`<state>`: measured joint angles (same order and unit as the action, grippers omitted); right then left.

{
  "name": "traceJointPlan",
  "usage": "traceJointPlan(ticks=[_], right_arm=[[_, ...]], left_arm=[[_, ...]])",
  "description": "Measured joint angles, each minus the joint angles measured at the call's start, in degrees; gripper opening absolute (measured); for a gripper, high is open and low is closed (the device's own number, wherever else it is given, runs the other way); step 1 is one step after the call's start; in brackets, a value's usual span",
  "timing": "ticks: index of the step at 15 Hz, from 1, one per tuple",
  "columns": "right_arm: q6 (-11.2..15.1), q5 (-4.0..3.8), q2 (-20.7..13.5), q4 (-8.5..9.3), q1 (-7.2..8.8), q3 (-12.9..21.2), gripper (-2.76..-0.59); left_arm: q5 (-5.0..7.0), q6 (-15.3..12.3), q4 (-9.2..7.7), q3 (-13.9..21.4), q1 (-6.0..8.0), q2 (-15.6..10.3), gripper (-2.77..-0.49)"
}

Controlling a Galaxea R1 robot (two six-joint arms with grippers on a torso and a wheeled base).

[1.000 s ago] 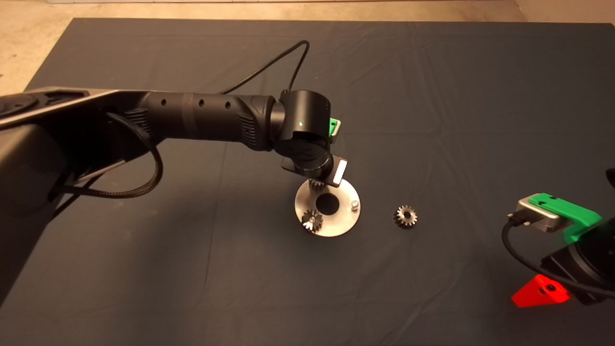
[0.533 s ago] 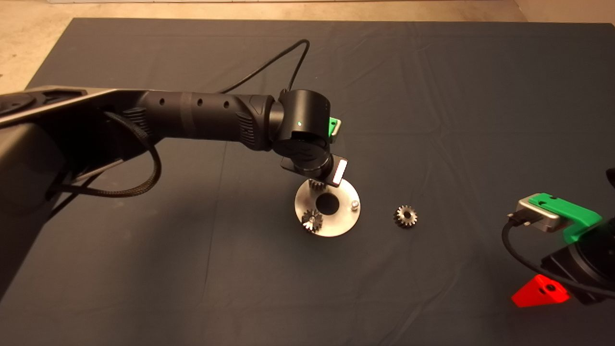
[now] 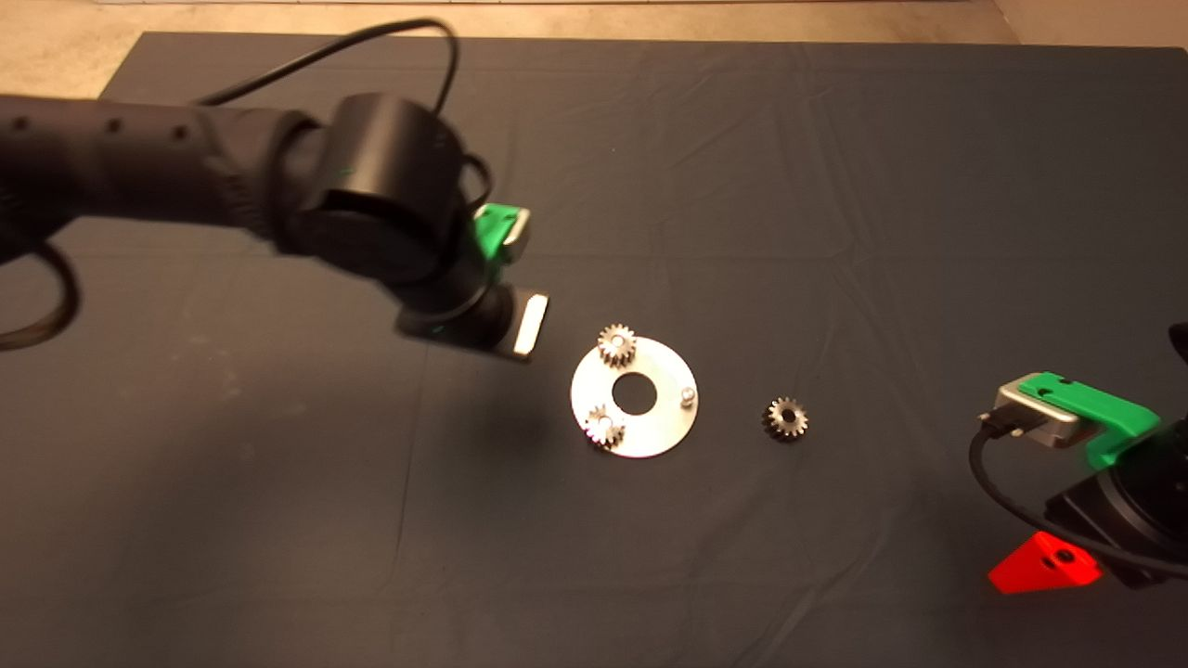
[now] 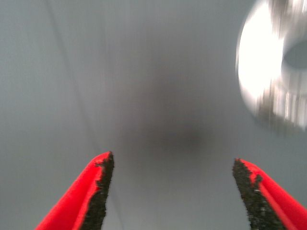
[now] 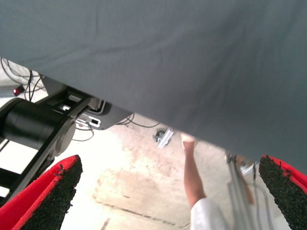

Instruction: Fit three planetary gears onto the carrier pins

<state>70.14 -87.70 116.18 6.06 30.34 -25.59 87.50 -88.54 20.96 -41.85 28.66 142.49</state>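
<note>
Whereas a second ago the left gripper (image 4: 172,191) stood over the disc's (image 3: 664,427) far pin, it has now withdrawn to the left, fingers spread and empty, leaving a second gear (image 3: 615,345) seated there beside the first (image 3: 603,429). One pin (image 3: 687,396) remains bare, and the third gear (image 3: 785,417) lies on the mat (image 3: 835,186) just right of the disc. At lower right the right gripper (image 5: 168,191) waits, wide apart, holding nothing.

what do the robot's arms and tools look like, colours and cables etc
Both arms are black. The left arm is a thick cylinder with small round holes along it, a drum-shaped wrist joint and a black cable looping off its top. Its tool has red fingers edged with rough black pads. The right tool shows a red finger below a green bracket holding a silver camera block with a black cable.
</note>
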Motion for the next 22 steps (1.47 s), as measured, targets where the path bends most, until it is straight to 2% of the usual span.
traceJointPlan(ticks=[2, 4, 6, 7, 8, 10, 11, 12, 13, 14, 15, 18, 20, 21, 22], right_arm=[[-7.66, -0.01, 0.02, -0.17, 0.00, -4.28, -0.61], [-15.21, -0.22, 0.30, -0.96, 0.00, -8.52, -0.61], [-20.70, -0.12, 2.13, -2.42, -0.04, -13.25, -0.61], [-22.55, 0.08, 3.63, -3.46, -0.36, -16.64, -0.61], [-24.33, 0.19, 5.31, -4.89, -1.15, -20.60, -0.61], [-27.10, -0.14, 9.65, -8.16, -3.11, -26.89, -0.61], [-27.97, -0.06, 11.51, -9.58, -4.17, -28.18, -0.61], [-28.51, 0.05, 12.86, -11.19, -5.34, -28.40, -0.61], [-28.88, 0.05, 13.22, -11.63, -5.64, -28.40, -0.61], [-30.15, 0.32, 14.89, -13.65, -6.39, -28.43, -0.61], [-30.59, 0.38, 15.44, -14.52, -6.73, -28.43, -0.61], [-31.44, 0.14, 16.37, -15.70, -7.64, -28.27, -0.61], [-33.42, 0.28, 17.20, -16.18, -7.66, -27.61, -0.61], [-34.29, 0.58, 17.38, -16.23, -7.67, -27.38, -0.61], [-34.44, 1.42, 17.45, -16.44, -7.83, -27.33, -0.61]], left_arm=[[-0.49, -4.33, -2.91, 9.35, 0.48, -5.85, -1.50], [-0.49, -7.63, -5.48, 16.23, 1.10, -14.60, -1.38], [0.01, -9.45, -8.75, 19.24, 1.24, -22.76, -1.23], [0.28, -9.62, -10.38, 20.09, 1.27, -25.58, -1.22], [0.41, -9.73, -11.67, 20.77, 1.41, -26.69, -1.22], [-0.09, -9.83, -12.75, 21.49, 1.74, -26.73, -1.08], [-0.22, -9.83, -12.98, 21.60, 2.08, -26.67, -1.08], [-0.22, -9.83, -13.19, 21.79, 2.55, -26.81, -1.08], [-0.12, -9.83, -13.54, 21.87, 2.84, -27.14, -1.08], [0.01, -9.81, -13.89, 22.00, 3.37, -27.34, -1.08], [-0.05, -9.81, -14.07, 22.22, 3.97, -27.30, -1.08], [-0.05, -9.78, -14.11, 22.24, 4.46, -27.32, -1.08], [-0.05, -9.78, -14.24, 22.26, 4.74, -27.63, -1.08], [-0.05, -9.76, -14.25, 22.26, 4.74, -27.71, -1.08], [-0.05, -9.78, -14.31, 22.26, 4.74, -27.74, -1.08]])
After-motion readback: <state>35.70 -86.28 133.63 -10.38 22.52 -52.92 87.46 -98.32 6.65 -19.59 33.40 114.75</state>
